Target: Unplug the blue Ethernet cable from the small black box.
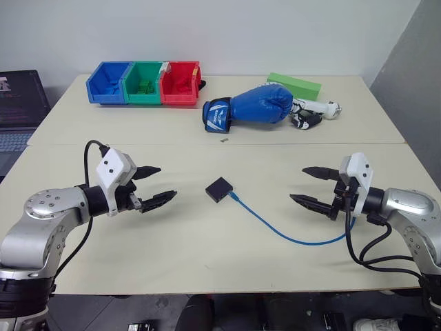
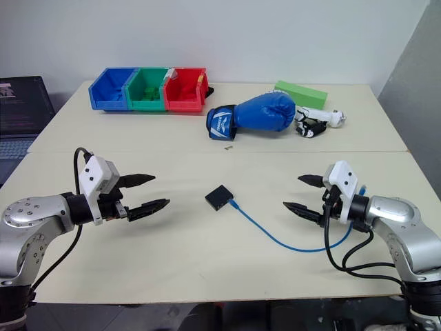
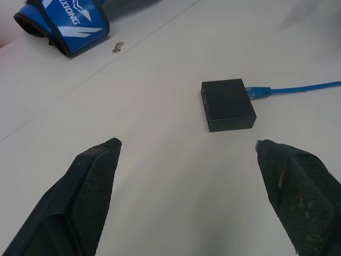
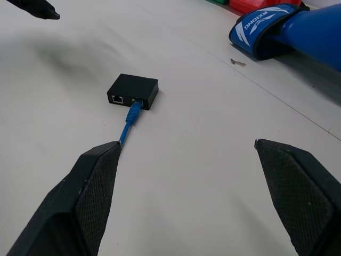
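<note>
The small black box (image 1: 219, 189) lies flat in the middle of the near table. The blue Ethernet cable (image 1: 275, 228) is plugged into the box's right side and curves across the table toward my right arm. In the right wrist view its plug (image 4: 134, 111) sits in one of the box's (image 4: 133, 91) two ports. My left gripper (image 1: 156, 185) hovers open to the left of the box, fingers pointing at it. My right gripper (image 1: 311, 185) hovers open to the right, above the cable's far part. Neither holds anything.
On the far table stand blue, green and red bins (image 1: 145, 83), a blue boxing glove (image 1: 252, 107), a green block (image 1: 295, 85) and a small white-and-black object (image 1: 314, 112). A laptop (image 1: 19, 103) sits at the far left. A seam (image 1: 207, 144) divides the two tables.
</note>
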Robot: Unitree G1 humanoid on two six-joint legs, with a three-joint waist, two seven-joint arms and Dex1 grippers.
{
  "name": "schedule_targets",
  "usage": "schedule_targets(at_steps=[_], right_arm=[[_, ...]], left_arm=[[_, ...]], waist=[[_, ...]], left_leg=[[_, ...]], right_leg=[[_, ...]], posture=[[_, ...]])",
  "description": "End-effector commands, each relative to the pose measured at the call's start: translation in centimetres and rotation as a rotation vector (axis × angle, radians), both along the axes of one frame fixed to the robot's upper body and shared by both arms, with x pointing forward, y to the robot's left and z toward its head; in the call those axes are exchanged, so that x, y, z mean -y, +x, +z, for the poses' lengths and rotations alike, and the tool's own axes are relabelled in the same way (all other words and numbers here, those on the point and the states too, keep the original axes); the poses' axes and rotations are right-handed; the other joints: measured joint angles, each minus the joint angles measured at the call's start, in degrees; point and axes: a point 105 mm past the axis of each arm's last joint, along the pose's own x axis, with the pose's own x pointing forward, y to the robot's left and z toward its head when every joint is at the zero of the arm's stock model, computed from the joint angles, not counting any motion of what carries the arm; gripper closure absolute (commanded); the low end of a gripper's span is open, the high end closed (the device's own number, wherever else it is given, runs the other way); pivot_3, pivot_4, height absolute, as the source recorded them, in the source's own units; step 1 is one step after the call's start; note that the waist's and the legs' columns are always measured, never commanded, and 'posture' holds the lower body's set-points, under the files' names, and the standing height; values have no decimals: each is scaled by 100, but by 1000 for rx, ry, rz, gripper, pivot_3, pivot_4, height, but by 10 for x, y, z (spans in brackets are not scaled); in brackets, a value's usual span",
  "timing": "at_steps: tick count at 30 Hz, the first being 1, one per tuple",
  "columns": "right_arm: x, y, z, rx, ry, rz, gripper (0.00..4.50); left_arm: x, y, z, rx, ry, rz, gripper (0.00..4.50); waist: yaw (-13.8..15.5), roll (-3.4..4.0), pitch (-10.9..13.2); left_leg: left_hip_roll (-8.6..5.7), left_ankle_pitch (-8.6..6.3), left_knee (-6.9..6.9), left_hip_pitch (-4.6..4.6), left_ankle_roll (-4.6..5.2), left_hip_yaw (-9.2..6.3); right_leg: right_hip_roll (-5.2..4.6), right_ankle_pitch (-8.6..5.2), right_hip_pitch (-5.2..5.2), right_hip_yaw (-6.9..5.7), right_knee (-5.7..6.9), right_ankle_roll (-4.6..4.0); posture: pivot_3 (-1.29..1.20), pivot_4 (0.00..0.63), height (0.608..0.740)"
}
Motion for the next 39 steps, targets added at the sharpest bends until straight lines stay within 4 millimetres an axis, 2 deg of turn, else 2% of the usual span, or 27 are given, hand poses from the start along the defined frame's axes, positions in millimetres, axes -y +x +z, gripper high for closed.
schedule_targets(at_steps=[1,9,12,16,19,24,28,34,37,39], right_arm=[[1,-1,6,39,0,6,234],[-3,0,-2,14,-24,36,234],[-13,0,-7,2,-12,53,234],[-47,-2,-28,-39,11,98,234],[-67,5,-44,-47,39,79,234],[-98,29,-64,-11,47,-48,234],[-113,34,-75,-25,46,-81,234],[-130,32,-88,-44,8,-52,234],[-133,36,-87,-58,21,-68,742],[-135,38,-88,-83,33,-78,1243]], left_arm=[[8,-3,11,63,-27,-49,194],[10,-7,6,56,-15,-50,194],[15,-9,6,47,-27,-60,194],[22,-12,-4,44,41,-100,194],[27,-15,-8,18,32,-140,194],[28,-25,-8,-44,14,-244,194],[30,-34,-7,-98,3,-312,194],[30,-30,-7,-86,16,-311,194],[30,-29,-8,-87,18,-309,169],[30,-28,-9,-82,22,-303,169]], waist=[[1,0,0],[0,0,0],[-5,0,0],[-5,0,0],[-7,0,0],[-7,0,-1],[-10,0,-1],[-13,-1,-1],[-28,-1,-2],[-63,-1,-2]], left_leg=[[0,0,0,0,0,0],[1,0,0,0,0,-1],[1,0,1,0,0,-1],[3,0,0,0,0,-2],[4,1,-1,0,-1,-2],[0,1,1,0,-2,2],[0,2,-3,1,-3,5],[0,2,-2,3,-2,6],[-2,1,-2,8,-2,6],[-1,1,-3,10,-2,6]], right_leg=[[0,0,0,0,0,0],[-1,0,1,1,0,0],[-1,0,1,1,0,0],[0,0,0,3,0,0],[2,0,-1,3,2,0],[2,0,-4,-3,4,0],[2,0,-10,-4,6,0],[2,0,-9,-4,8,0],[9,0,-8,-4,12,0],[12,0,-8,-4,15,-1]], posture=[[0,150,740],[0,150,740],[0,150,740],[0,150,740],[0,150,740],[0,150,740],[0,150,740],[0,150,740],[0,150,740],[0,150,740]])
